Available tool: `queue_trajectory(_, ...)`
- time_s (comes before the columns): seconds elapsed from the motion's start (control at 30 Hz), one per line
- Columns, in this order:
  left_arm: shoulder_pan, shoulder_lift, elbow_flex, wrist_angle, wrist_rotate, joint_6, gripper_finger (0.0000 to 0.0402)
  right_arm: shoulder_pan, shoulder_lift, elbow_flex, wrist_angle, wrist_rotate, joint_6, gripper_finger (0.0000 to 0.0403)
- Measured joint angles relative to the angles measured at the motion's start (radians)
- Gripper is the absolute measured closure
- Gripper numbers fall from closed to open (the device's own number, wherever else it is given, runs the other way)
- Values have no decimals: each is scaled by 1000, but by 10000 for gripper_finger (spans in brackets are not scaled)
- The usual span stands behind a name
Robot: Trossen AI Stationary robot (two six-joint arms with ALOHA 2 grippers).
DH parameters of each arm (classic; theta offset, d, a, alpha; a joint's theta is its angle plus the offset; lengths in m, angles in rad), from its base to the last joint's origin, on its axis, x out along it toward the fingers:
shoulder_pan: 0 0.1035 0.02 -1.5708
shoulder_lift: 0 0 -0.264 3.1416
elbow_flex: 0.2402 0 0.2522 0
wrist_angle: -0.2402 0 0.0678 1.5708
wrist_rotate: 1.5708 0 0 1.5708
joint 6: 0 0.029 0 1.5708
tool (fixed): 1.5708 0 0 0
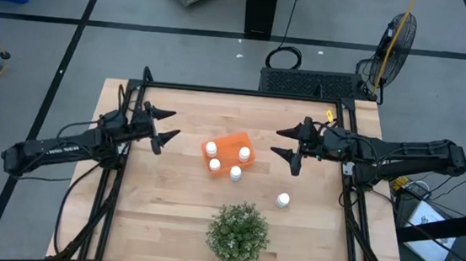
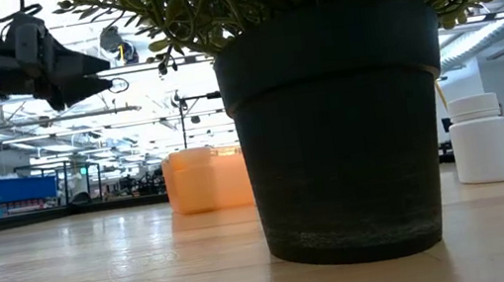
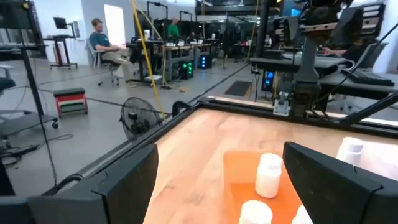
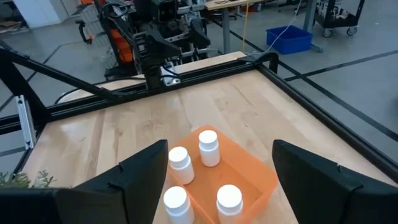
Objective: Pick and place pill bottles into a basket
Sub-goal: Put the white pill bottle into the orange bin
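Hovering at mid-frame, the left gripper (image 1: 171, 123) and right gripper (image 1: 283, 142) both spread their fingers wide — holding nothing. Between them sits the basket (image 1: 228, 143) with three bottles (image 1: 244, 154) inside; a fourth (image 1: 235, 173) stands at its lower edge — whether in or just outside I cannot tell — and one bottle (image 1: 283, 200) stands on the desk (image 1: 158, 208) at lower right, near the plant (image 1: 238, 232).

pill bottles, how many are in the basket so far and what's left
Three pill bottles stand in the orange basket, as the right wrist view shows. One bottle sits on the table just outside its edge, and another stands farther off near the plant. Nothing is in hand: left claw and right claw are open.
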Motion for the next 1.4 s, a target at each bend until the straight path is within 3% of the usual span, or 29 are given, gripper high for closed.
queue_trajectory(0.13, 22, -1, -3, -24, 7, -15, 53, 0, 20, 0, -2, 0, -1, 124)
queue_trajectory(0.3, 56, -35, -116, 135, 19, -71, 53, 0, 73, 7, -3, -6, -1, 124)
queue_trajectory(0.63, 91, -88, -113, 112, 66, -78, 53, 0, 214, 101, -27, -74, -1, 124)
queue_trajectory(1.1, 91, -88, -113, 85, 67, -65, 53, 1, 661, 615, -423, -83, -71, 124)
queue_trajectory(1.4, 91, -88, -113, 86, 67, -73, 53, -21, 812, 715, -503, -234, -14, 124)
